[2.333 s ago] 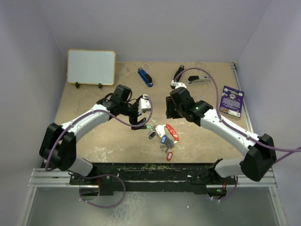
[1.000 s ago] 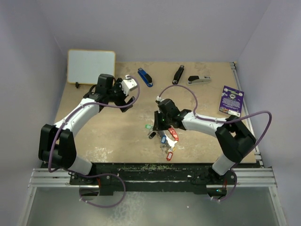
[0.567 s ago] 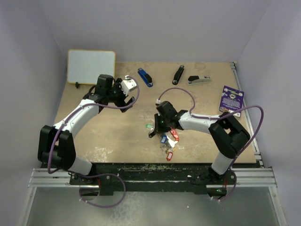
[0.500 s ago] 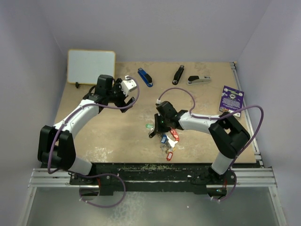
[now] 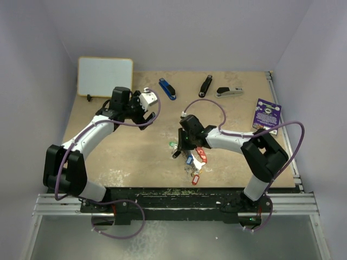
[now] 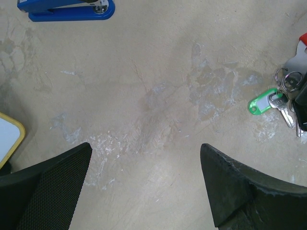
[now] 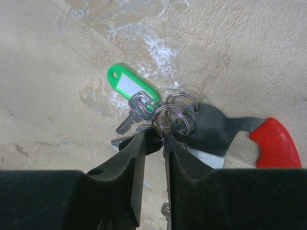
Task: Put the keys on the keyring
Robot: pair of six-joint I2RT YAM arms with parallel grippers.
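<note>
touching the keyring [image 7: 186, 125], the right jaws stand nearly closed.

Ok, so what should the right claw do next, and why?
Probably close the right claw a little more to pinch the keyring. Its tips sit at the bunched silver rings beside the green tag, a narrow gap between them, and I can't tell if it grips yet. The left claw hangs wide open, off to one side.

Right jaws cover most keys [image 7: 129, 120]; whether they pinch the keyring [image 7: 178, 115] is unclear
</note>
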